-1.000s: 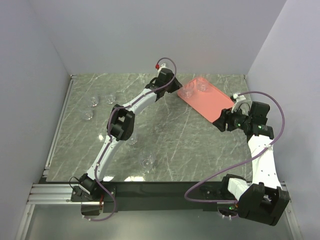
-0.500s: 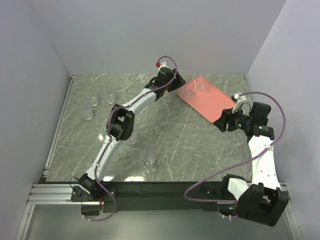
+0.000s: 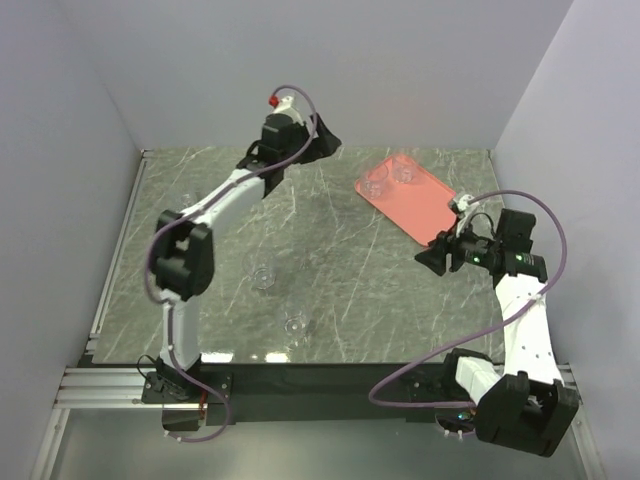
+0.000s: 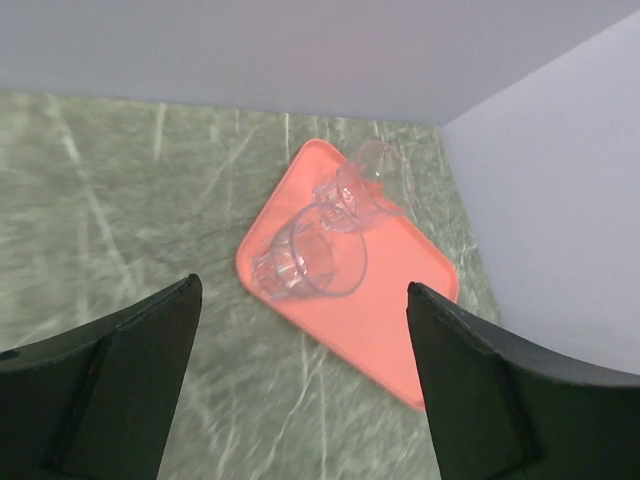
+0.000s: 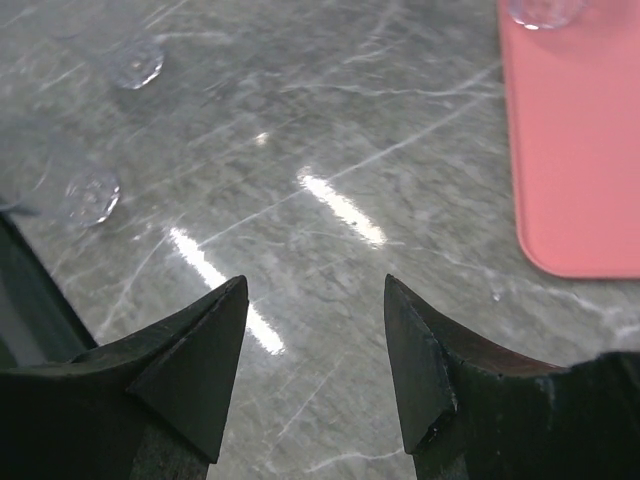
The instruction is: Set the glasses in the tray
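Note:
The salmon-pink tray (image 3: 425,210) lies at the back right of the table. Two clear glasses (image 3: 375,183) (image 3: 404,170) stand upright at its far end. In the left wrist view the tray (image 4: 390,330) and both glasses (image 4: 310,262) (image 4: 360,185) sit well below and ahead of my left gripper (image 4: 300,287). My left gripper (image 3: 328,140) hangs open and empty, high near the back wall, left of the tray. Two more glasses (image 3: 263,277) (image 3: 294,325) stand on the table near the front middle. My right gripper (image 3: 428,252) is open and empty just off the tray's near corner.
The right wrist view shows my right gripper (image 5: 315,285) over bare marble, the tray's corner (image 5: 580,150) at the right, and two glasses (image 5: 135,62) (image 5: 90,195) at the left. White walls close in the back and both sides.
My left gripper opened, let go of a glass on the tray, and rose up and to the left. My right gripper moved slightly left, off the tray's edge.

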{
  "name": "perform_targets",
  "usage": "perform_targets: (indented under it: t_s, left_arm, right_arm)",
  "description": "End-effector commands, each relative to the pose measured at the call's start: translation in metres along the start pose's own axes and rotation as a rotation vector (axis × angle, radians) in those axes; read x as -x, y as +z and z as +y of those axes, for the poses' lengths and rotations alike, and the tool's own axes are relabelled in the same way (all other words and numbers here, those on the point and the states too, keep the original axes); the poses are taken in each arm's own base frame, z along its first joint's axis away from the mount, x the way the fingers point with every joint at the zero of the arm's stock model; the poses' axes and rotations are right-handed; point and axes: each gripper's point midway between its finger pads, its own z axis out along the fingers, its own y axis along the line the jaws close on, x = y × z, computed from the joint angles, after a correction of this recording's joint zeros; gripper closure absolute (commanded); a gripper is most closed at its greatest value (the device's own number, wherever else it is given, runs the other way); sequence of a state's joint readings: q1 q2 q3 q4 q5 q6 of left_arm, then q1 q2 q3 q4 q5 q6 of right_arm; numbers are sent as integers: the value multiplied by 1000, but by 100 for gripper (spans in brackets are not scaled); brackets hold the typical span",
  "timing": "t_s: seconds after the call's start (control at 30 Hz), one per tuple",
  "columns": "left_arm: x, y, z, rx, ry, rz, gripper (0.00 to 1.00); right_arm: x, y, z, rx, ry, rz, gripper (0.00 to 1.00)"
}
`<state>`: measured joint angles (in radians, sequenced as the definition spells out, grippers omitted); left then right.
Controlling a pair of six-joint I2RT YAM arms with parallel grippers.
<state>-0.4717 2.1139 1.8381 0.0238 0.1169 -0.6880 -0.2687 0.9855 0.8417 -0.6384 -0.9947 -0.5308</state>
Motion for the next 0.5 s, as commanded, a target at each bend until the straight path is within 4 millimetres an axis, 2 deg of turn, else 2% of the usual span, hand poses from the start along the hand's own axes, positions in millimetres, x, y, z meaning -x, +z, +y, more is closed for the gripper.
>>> perform_targets:
  t_s: [0.0, 0.03, 0.07, 0.1, 0.2, 0.23, 0.27, 0.33, 0.4, 0.43, 0.47]
  left_arm:
    - [30, -52, -29, -55, 165, -92, 11]
    - [33, -63, -24, -22, 201, -108, 11]
    - [50, -88, -37, -32, 223, -157, 10]
    - [32, -97, -19, 6, 239, -127, 10]
    - [34, -144, -3, 81, 301, -172, 7]
    - [34, -156, 2, 105, 325, -181, 7]
    - [30, -178, 13, 148, 335, -190, 6]
    - [29, -201, 30, 213, 360, -204, 5]
    - [27, -234, 51, 294, 370, -231, 3]
    - [24, -245, 56, 316, 379, -238, 2]
    - [22, -264, 63, 341, 380, -261, 1]
  right_arm:
    - [0, 12, 36, 183, -74, 9, 36]
    - [2, 15, 39, 194, -90, 26, 36]
    - [-2, 20, 46, 227, -92, 59, 36]
    - [-2, 24, 51, 242, -110, 78, 36]
    - [2, 37, 73, 320, -162, 136, 36]
    - [0, 44, 85, 358, -188, 166, 36]
    - [-6, 48, 90, 382, -171, 206, 36]
    - [-5, 57, 113, 453, -207, 247, 36]
    - [-11, 68, 125, 482, -203, 304, 36]
    - [-20, 76, 142, 532, -221, 344, 36]
    - [-23, 83, 144, 511, -220, 369, 36]
